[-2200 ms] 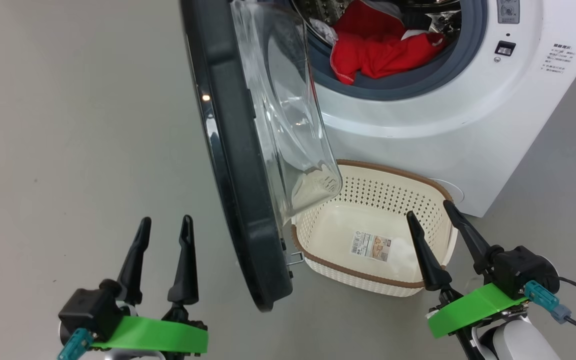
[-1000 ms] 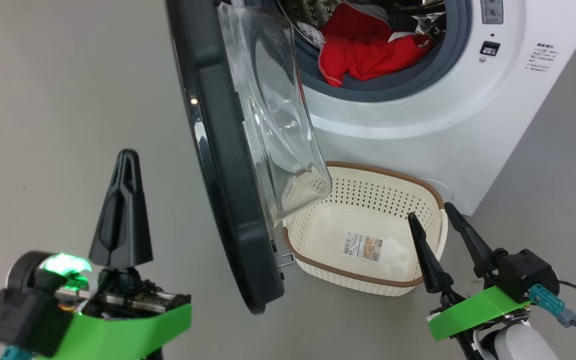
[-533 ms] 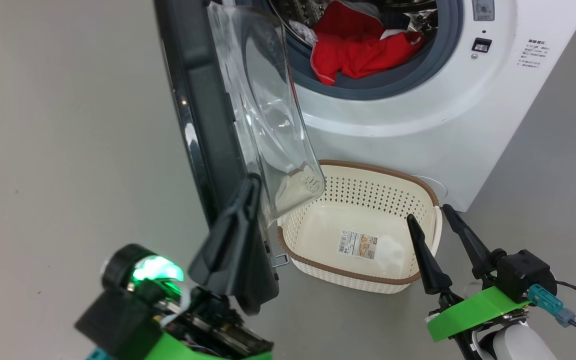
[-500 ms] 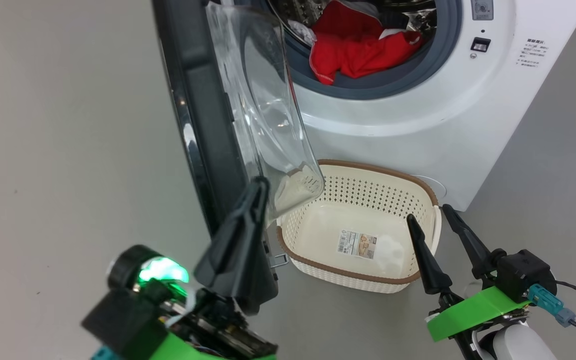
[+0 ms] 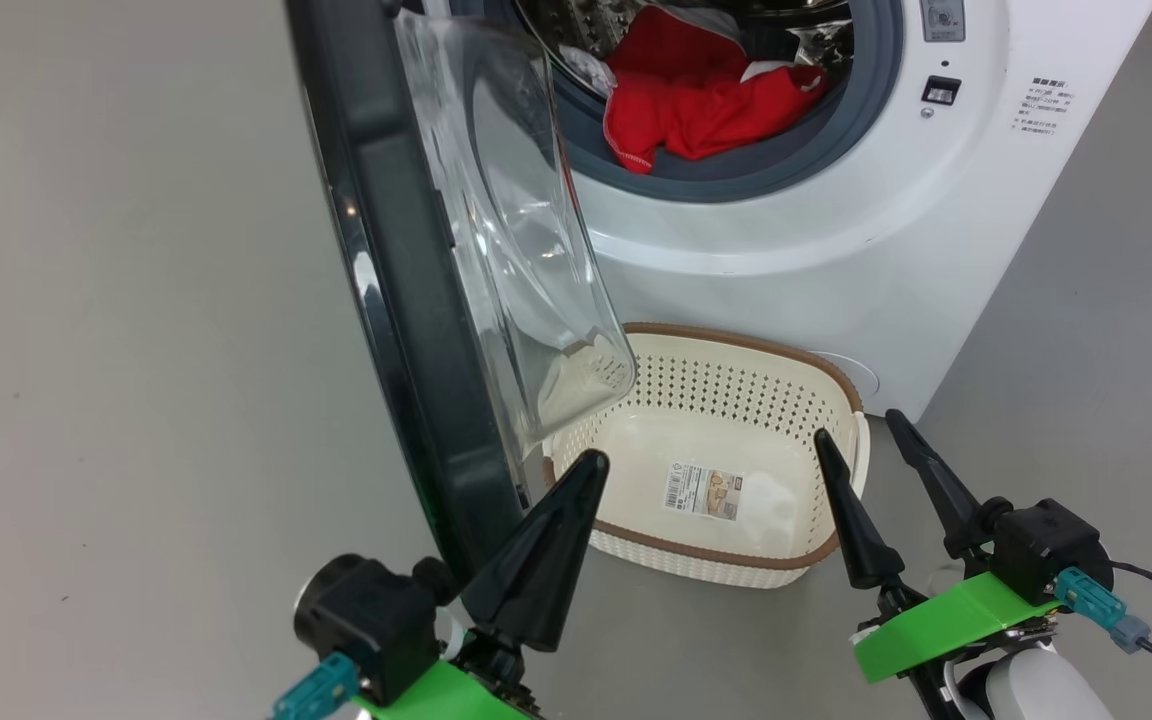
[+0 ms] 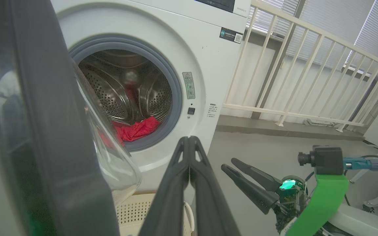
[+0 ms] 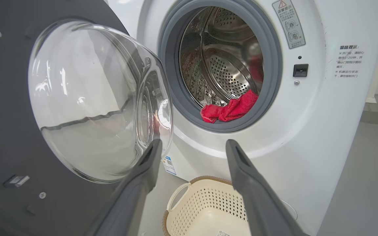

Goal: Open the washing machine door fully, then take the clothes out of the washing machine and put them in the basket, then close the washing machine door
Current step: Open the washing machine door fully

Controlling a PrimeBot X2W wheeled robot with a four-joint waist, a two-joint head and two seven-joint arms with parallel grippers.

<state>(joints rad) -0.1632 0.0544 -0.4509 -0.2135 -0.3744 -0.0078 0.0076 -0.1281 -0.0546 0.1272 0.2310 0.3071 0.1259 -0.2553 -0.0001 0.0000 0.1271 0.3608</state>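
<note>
Grey floor (image 5: 136,300) surrounds the washing machine (image 5: 836,250). A pale railing (image 6: 307,65) stands to the machine's right in the left wrist view.

In the head view, the frame cuts off the machine's top and the upper rim of the washing machine door (image 5: 406,330). The door stands open, edge-on to the machine's front, with its glass bowl (image 7: 94,98) facing the opening.

The clothes (image 5: 696,100) lie in the drum (image 7: 228,65) at the front lip of the opening. In the left wrist view the glass bowl covers part of them.

The basket (image 5: 736,340) sits on the floor just in front of the machine, below the opening. The door hides its left corner.

- Left claw (image 5: 576,490): fingers pressed together, tip beside the door's lower edge. Contact with the door cannot be determined.
- Right claw (image 5: 857,425): fingers apart, in front of the machine at the basket's right end.

Open floor lies left of the door.
</note>
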